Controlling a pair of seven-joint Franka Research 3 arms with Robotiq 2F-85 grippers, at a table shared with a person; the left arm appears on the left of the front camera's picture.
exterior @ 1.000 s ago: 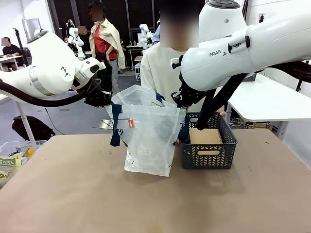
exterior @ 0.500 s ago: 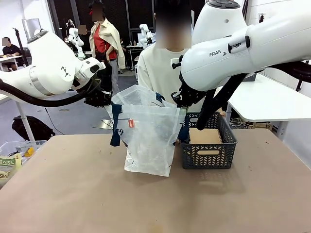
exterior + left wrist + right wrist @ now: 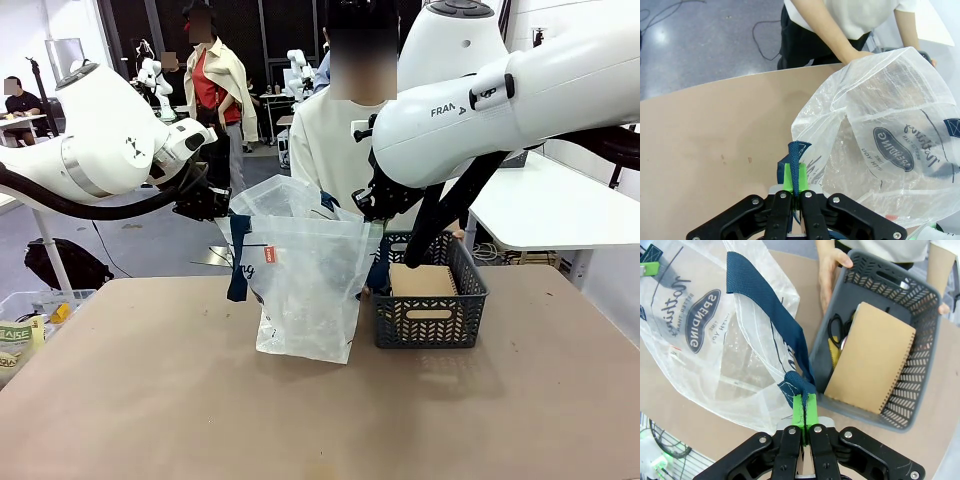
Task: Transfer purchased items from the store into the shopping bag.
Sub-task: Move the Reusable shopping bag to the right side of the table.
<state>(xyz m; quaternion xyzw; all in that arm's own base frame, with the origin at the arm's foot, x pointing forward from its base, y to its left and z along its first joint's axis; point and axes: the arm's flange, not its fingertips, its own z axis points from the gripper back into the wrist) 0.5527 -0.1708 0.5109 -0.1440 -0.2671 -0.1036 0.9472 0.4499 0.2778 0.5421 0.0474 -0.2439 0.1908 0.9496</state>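
One translucent white shopping bag, printed with dark lettering and tagged with a small red-orange label, stands upright near the middle of the table, toward its far edge, its mouth spread wide. It has two navy blue straps, each pinched by one pincer. The left gripper, reaching in angled down from the table's left side, is clamped on one strap at the bag's rim. The right gripper, its arm angled down over the far right, is clamped on the other strap. One dark grey lattice basket sits just beside the bag, on its right. It holds one brown spiral notebook and one pair of black-handled scissors. A person's hand grips the basket's far rim.
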